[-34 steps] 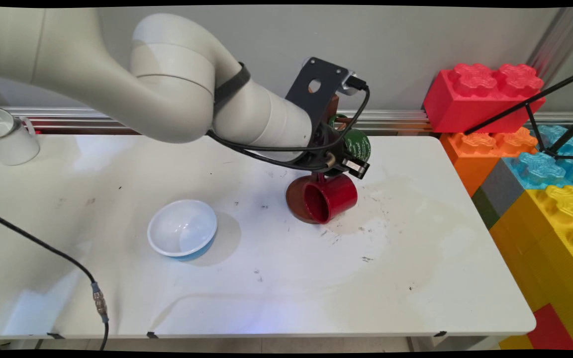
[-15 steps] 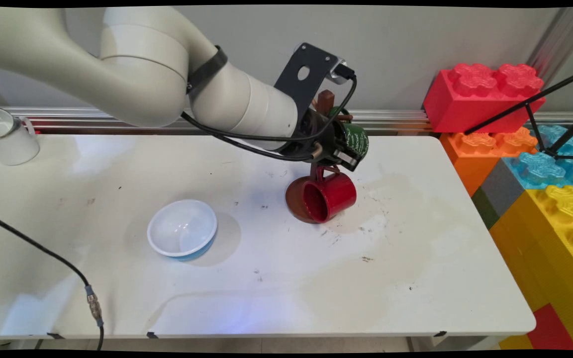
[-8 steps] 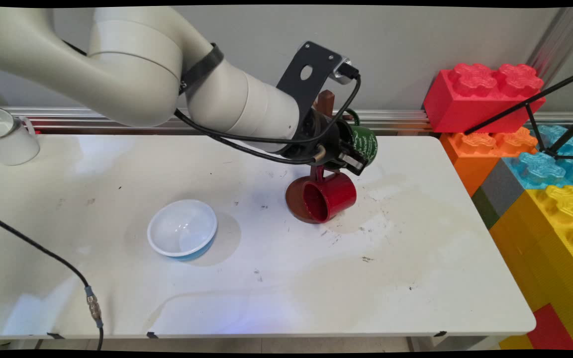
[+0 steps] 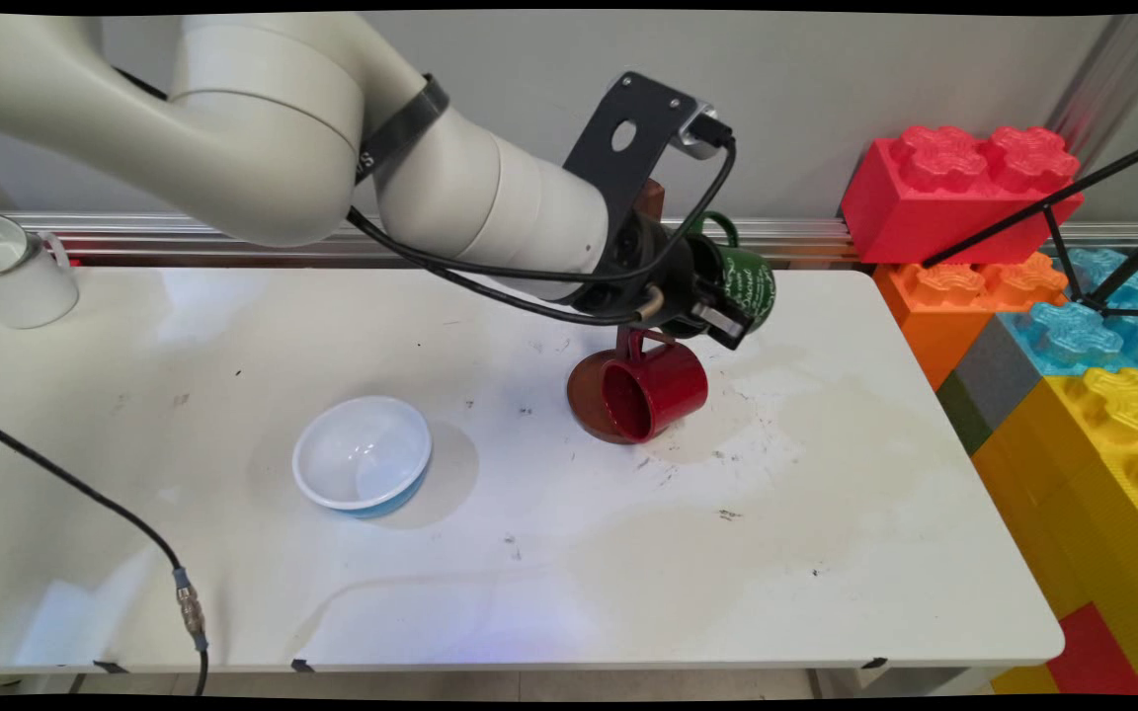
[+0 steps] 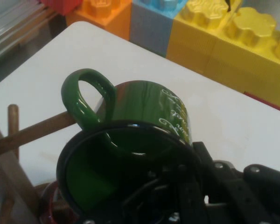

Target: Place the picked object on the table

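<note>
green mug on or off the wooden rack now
Off. The green mug is gripped at its rim, its handle clear of the rack's peg; the red mug hangs on the rack.

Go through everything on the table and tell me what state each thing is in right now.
gripper: shut on the green mug's rim.
green mug: held in the air, tipped on its side.
red mug: hanging on the mug tree, mouth sideways.
mug tree: upright.
bowl: upright, empty.
white mug: upright.

Fixed main view overlooks table (image 4: 826,513); hand view closes on green mug (image 5: 149,109).
</note>
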